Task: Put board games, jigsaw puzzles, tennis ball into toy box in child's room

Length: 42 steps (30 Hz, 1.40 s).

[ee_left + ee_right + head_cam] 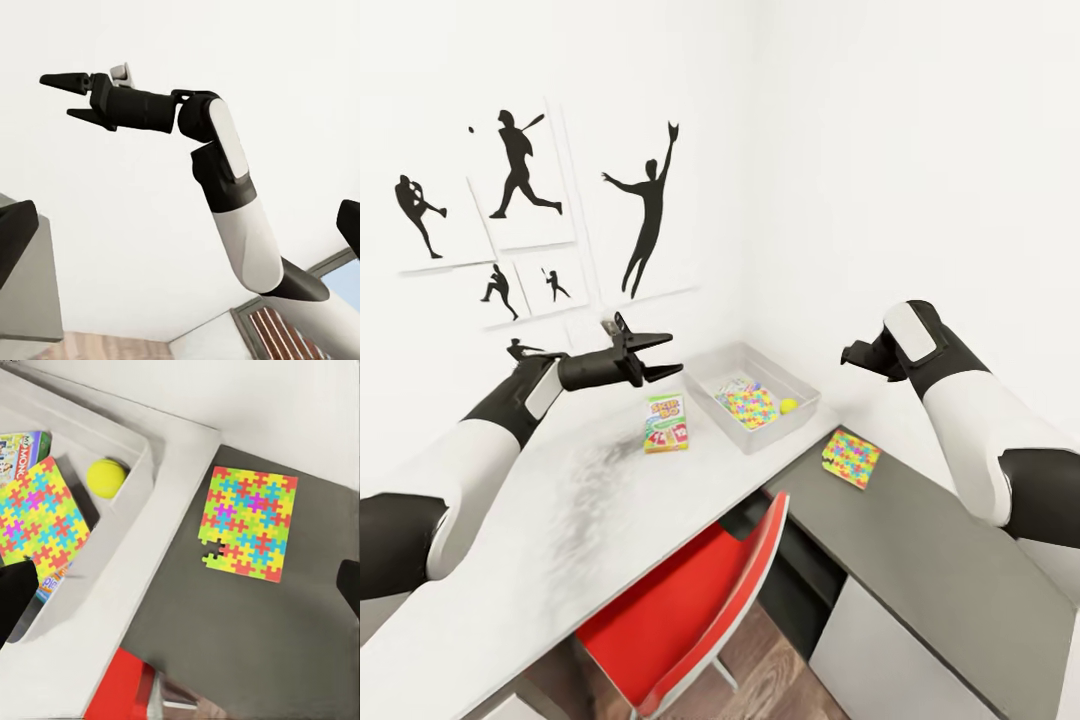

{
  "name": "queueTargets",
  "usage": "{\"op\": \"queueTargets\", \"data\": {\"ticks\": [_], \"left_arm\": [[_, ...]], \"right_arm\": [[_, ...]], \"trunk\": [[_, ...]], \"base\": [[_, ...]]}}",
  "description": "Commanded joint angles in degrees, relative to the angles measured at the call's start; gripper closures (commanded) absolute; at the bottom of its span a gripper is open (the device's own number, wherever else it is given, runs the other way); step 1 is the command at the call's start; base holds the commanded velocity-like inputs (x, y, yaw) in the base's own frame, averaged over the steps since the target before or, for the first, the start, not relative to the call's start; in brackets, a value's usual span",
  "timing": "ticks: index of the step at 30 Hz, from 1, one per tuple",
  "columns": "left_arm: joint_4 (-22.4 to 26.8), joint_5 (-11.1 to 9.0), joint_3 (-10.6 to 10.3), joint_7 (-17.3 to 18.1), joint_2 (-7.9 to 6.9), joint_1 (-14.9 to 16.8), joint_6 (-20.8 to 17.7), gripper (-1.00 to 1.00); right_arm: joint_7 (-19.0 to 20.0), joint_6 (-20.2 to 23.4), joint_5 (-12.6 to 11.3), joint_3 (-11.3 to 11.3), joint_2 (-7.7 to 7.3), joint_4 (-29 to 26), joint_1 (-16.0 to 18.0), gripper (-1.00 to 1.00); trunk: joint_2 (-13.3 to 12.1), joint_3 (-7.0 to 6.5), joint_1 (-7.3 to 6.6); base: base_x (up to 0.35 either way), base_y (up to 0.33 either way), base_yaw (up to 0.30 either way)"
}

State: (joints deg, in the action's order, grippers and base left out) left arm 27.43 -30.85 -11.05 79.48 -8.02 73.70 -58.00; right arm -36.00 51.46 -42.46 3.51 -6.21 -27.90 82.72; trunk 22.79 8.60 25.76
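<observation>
Now | pale grey flared toy box (800, 383): one multicoloured jigsaw sheet (748, 406), one yellow-green tennis ball (788, 405), printed boxes beneath | outside: one jigsaw sheet on the dark top (851, 458), one green printed board game box (665, 421) | left gripper (660, 357) parted, empty | right gripper (69, 96) parted, empty

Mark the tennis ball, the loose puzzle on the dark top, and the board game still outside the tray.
tennis ball (106, 478), right wrist view, centre of ball.
loose jigsaw puzzle (248, 523), right wrist view, middle of sheet.
board game (665, 422), head view, middle of cover.

The head camera looks down over both arms at the corner desk. The right wrist camera hangs close above the shallow pale grey tray (142, 480) and the loose multicoloured puzzle sheet (247, 521), both shared with the head view. The left wrist camera faces across at the right gripper (69, 96) against white wall.
</observation>
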Motion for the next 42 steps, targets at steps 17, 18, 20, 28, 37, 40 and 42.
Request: {"op": "queueTargets", "data": {"ticks": [17,18,20,28,37,40,42], "left_arm": [[-0.01,1.10,-0.27,0.21,-0.78,-2.36,-0.37,-1.00],[-0.01,1.13,-0.27,0.18,-0.84,-2.47,-0.37,-1.00],[-0.01,1.27,-0.28,0.07,-1.11,-2.89,-0.36,-1.00],[-0.01,1.51,-0.28,-0.07,-1.97,-4.02,2.91,-1.00],[-0.01,1.58,-0.29,-0.03,-2.22,-4.25,4.55,-1.00],[-0.01,1.58,-0.29,-0.03,-2.26,-4.26,4.58,-1.00],[-0.01,1.59,-0.29,-0.03,-2.30,-4.26,4.57,-1.00]], "right_arm": [[-0.48,-0.33,-0.54,0.35,1.01,0.19,0.07,-1.00],[-0.48,-0.35,-0.54,0.35,1.01,0.23,0.05,-1.00],[-0.48,-0.37,-0.56,0.35,1.02,0.55,0.02,-1.00],[-0.43,-1.64,-0.52,0.35,1.22,3.47,-0.01,-1.00],[2.93,-1.89,-0.43,0.35,2.12,3.72,-5.13,-1.00],[4.89,-1.95,-0.38,0.32,2.11,3.35,-6.82,-1.00],[5.65,-1.96,-0.38,0.29,2.10,3.28,-7.23,-1.00]], "trunk": [[0.13,0.13,0.02],[0.13,0.13,0.02],[0.13,0.13,0.02],[0.13,0.13,0.02],[0.13,0.13,0.02],[0.13,0.13,0.02],[0.13,0.13,0.02]], "base": [[-0.071,0.104,-0.278],[-0.003,0.105,-0.280],[-0.002,0.129,-0.280],[-0.001,0.043,-0.224],[-0.001,0.011,-0.037],[-0.033,0.107,-0.128],[-0.024,0.089,-0.211]]}}
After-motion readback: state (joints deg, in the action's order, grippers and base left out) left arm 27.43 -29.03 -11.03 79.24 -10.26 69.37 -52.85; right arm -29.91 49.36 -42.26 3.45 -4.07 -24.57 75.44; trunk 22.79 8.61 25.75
